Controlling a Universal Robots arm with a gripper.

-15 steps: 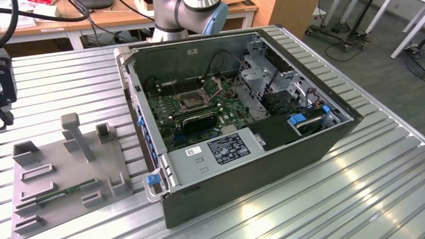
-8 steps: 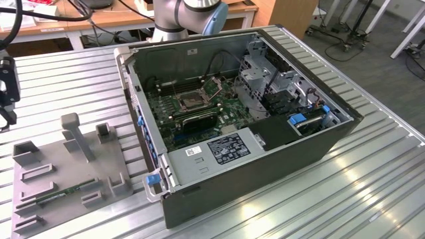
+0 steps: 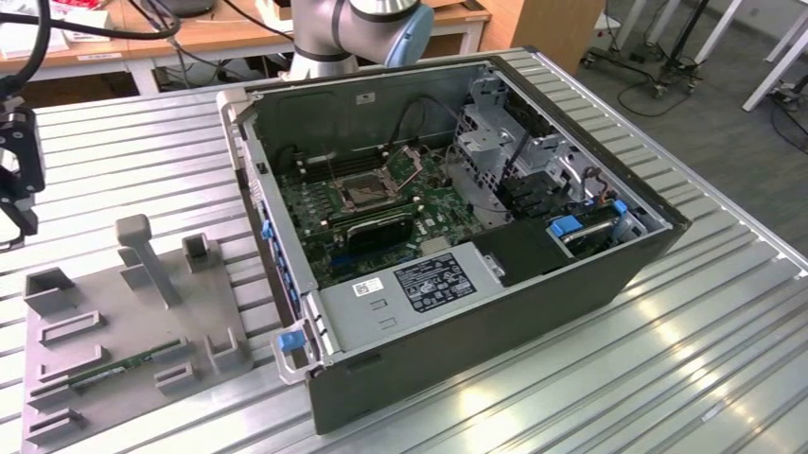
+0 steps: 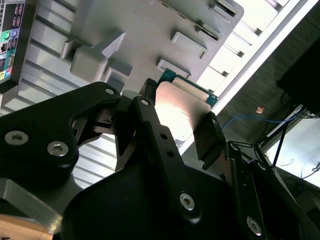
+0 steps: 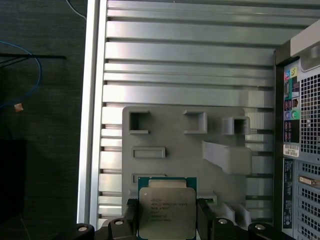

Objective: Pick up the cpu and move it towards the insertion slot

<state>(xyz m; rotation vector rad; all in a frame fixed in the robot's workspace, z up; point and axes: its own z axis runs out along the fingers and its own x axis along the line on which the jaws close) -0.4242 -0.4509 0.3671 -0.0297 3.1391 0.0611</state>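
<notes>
In both wrist views my gripper (image 5: 167, 216) (image 4: 177, 124) is shut on the cpu (image 5: 166, 209) (image 4: 181, 111), a flat square chip with a silvery top and a green edge. One black finger presses on each of two opposite sides. The chip hangs above the grey fixture plate (image 5: 170, 131). The exterior view has the gripper (image 3: 15, 189) at its far left, above the table and well away from the open computer case (image 3: 505, 312). The insertion slot (image 3: 366, 194), a dark square socket in a metal frame, lies on the green board inside the case.
The grey fixture plate (image 3: 127, 322) carries raised holders and a thin green memory stick (image 3: 120, 364). The case walls stand high around the board, with drive cages (image 3: 505, 151) and a power supply (image 3: 417, 284) inside. A ribbed metal table (image 3: 657, 359) lies under everything.
</notes>
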